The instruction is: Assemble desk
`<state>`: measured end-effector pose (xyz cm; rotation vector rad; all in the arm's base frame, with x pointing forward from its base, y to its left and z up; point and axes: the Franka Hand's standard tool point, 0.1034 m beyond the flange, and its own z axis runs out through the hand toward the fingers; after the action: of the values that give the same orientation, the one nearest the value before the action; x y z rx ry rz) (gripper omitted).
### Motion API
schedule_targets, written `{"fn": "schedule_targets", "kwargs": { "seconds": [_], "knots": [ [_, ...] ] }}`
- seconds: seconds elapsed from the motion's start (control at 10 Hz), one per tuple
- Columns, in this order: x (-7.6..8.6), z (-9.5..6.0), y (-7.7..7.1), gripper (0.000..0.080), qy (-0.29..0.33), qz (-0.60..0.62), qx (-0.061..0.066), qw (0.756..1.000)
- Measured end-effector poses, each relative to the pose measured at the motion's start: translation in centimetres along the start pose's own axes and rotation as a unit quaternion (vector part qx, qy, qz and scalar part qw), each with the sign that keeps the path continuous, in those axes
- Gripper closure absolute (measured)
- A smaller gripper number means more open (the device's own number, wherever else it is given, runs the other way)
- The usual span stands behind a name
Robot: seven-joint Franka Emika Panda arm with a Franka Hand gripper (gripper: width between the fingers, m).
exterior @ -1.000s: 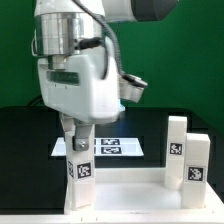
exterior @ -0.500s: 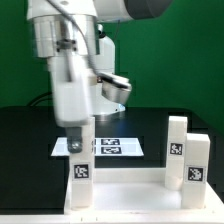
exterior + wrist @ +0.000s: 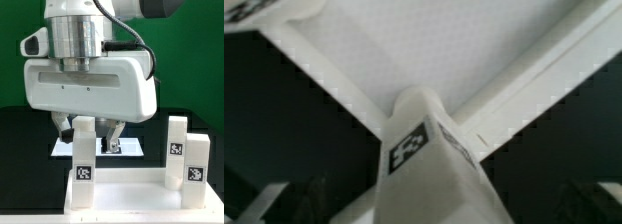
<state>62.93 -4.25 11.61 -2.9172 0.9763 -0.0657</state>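
The desk's white tabletop [image 3: 125, 186] lies upside down at the table's front, rim up. A white leg [image 3: 84, 158] with a tag sticker stands upright in its corner socket on the exterior view's left. Two more legs [image 3: 177, 146] [image 3: 197, 160] stand at the corners on the right. My gripper [image 3: 90, 135] hangs over the left leg with its broad side to the camera. Its fingers are spread on either side of the leg's top and do not touch it. In the wrist view the leg [image 3: 429, 165] rises from the tabletop [image 3: 491, 60] between the dark fingers.
The marker board [image 3: 128, 148] lies flat on the black table behind the tabletop, partly hidden by my gripper. A green wall stands at the back. The arm's large white body fills the upper middle of the exterior view.
My gripper has turned about the upright leg, from narrow side to broad side facing the camera. Its fingers now stand apart from the leg. The leg has stayed in its socket.
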Motion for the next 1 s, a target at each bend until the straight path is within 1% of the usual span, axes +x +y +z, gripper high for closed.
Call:
{"fn": "schedule_targets", "kwargs": {
  "seconds": [0.1,0.2,0.3,0.4,0.5,0.6,0.7,0.9,1.0],
  "knots": [
    [0.04,-0.04,0.0,0.0152,0.002,-0.056,-0.005,0.998],
    [0.15,-0.19,-0.27,0.0151,0.007,-0.178,-0.018,0.984],
    [0.29,-0.27,-0.37,0.0151,0.008,-0.255,-0.019,0.967],
    [0.47,-0.32,-0.2,0.0184,0.009,-0.258,-0.019,0.966],
    [0.43,-0.29,-0.19,0.0184,0.009,-0.244,-0.019,0.97],
    [0.43,-0.28,-0.19,0.0352,0.009,-0.235,-0.019,0.972],
    [0.44,-0.29,-0.17,0.0502,0.009,-0.218,-0.019,0.976],
    [0.48,-0.26,-0.13,0.0515,0.012,-0.126,-0.018,0.992],
    [0.49,-0.2,-0.16,0.0515,0.018,-0.056,-0.017,0.998]
  ]
}}
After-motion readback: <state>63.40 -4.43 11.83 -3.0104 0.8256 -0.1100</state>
